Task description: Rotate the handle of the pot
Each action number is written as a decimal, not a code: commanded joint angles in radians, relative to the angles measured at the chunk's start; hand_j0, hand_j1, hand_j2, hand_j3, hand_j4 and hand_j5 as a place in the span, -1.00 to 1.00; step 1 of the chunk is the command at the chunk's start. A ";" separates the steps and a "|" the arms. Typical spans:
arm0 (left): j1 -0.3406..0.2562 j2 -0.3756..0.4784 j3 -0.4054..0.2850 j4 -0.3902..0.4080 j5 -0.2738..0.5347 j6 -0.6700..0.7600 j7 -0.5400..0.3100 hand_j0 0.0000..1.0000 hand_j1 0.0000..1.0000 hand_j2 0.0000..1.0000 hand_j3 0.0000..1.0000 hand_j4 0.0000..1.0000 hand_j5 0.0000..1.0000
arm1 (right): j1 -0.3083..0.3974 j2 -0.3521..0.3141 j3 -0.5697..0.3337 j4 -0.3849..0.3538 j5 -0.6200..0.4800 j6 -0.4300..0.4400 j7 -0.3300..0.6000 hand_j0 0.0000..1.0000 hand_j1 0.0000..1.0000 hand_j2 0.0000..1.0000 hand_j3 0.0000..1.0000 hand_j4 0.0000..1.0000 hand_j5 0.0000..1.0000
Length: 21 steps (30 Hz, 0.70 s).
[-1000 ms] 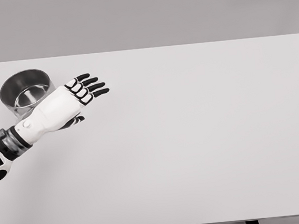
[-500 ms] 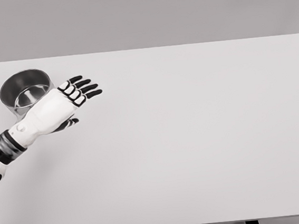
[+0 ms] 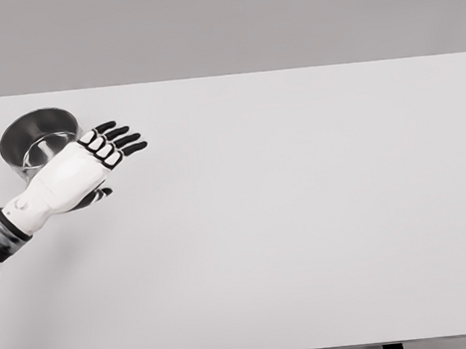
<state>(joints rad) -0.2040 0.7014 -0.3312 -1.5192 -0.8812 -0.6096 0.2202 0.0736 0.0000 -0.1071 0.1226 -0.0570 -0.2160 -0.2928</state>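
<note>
The left hand (image 3: 72, 175) is hovering, fingers (image 3: 118, 141) spread and holding nothing; the pot (image 3: 38, 140) is sitting at its 11 o'clock on the desk (image 3: 303, 217).

open table to the right, one crowded corner at the far left

the white table (image 3: 303, 217) lies bare across its middle, right side and near edge, so a hand can pass there without meeting anything. the only thing standing on it is the metal pot (image 3: 38, 142) in the far-left corner, an open-topped round wall. the left hand (image 3: 76, 173) hangs just in front of and to the right of the pot, fingers (image 3: 118, 140) stretched out flat and overlapping its right rim in the head view, blocking the approach from that side. whether the hand touches the pot cannot be told. the pot's far side and left side stay clear.
</note>
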 commanded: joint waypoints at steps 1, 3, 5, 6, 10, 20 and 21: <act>0.005 0.001 0.014 0.007 0.007 -0.001 0.001 1.00 1.00 1.00 1.00 1.00 1.00 | 0.000 0.000 0.000 0.000 -0.001 0.000 0.000 1.00 1.00 1.00 1.00 1.00 1.00; 0.015 0.001 0.038 0.008 0.007 -0.001 0.001 1.00 1.00 1.00 1.00 1.00 1.00 | 0.000 0.000 0.000 0.000 -0.001 0.000 0.000 1.00 1.00 1.00 1.00 1.00 1.00; 0.015 0.003 0.041 0.010 0.008 -0.001 0.001 1.00 1.00 1.00 1.00 1.00 1.00 | 0.000 0.000 0.000 0.000 -0.001 0.000 0.000 1.00 1.00 1.00 1.00 1.00 1.00; 0.021 0.003 0.044 0.010 0.007 -0.001 0.001 1.00 1.00 1.00 1.00 1.00 1.00 | 0.000 0.000 0.000 0.000 -0.001 0.000 0.000 1.00 1.00 1.00 1.00 1.00 1.00; 0.052 0.009 0.098 0.010 0.007 -0.001 0.001 1.00 1.00 1.00 1.00 1.00 1.00 | 0.000 0.000 0.000 0.000 -0.001 0.000 0.000 1.00 1.00 1.00 1.00 1.00 1.00; 0.074 0.015 0.129 0.010 0.007 -0.001 0.001 1.00 1.00 1.00 1.00 1.00 1.00 | 0.000 0.000 0.000 0.000 -0.001 0.000 0.000 1.00 1.00 1.00 1.00 1.00 1.00; 0.074 0.017 0.129 0.010 0.007 -0.001 0.001 1.00 1.00 1.00 1.00 1.00 1.00 | 0.000 0.000 0.000 0.000 -0.001 0.000 0.000 1.00 1.00 1.00 1.00 1.00 1.00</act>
<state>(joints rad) -0.1304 0.7159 -0.2063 -1.5092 -0.8810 -0.6097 0.2202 0.0736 0.0000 -0.1071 0.1226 -0.0571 -0.2160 -0.2928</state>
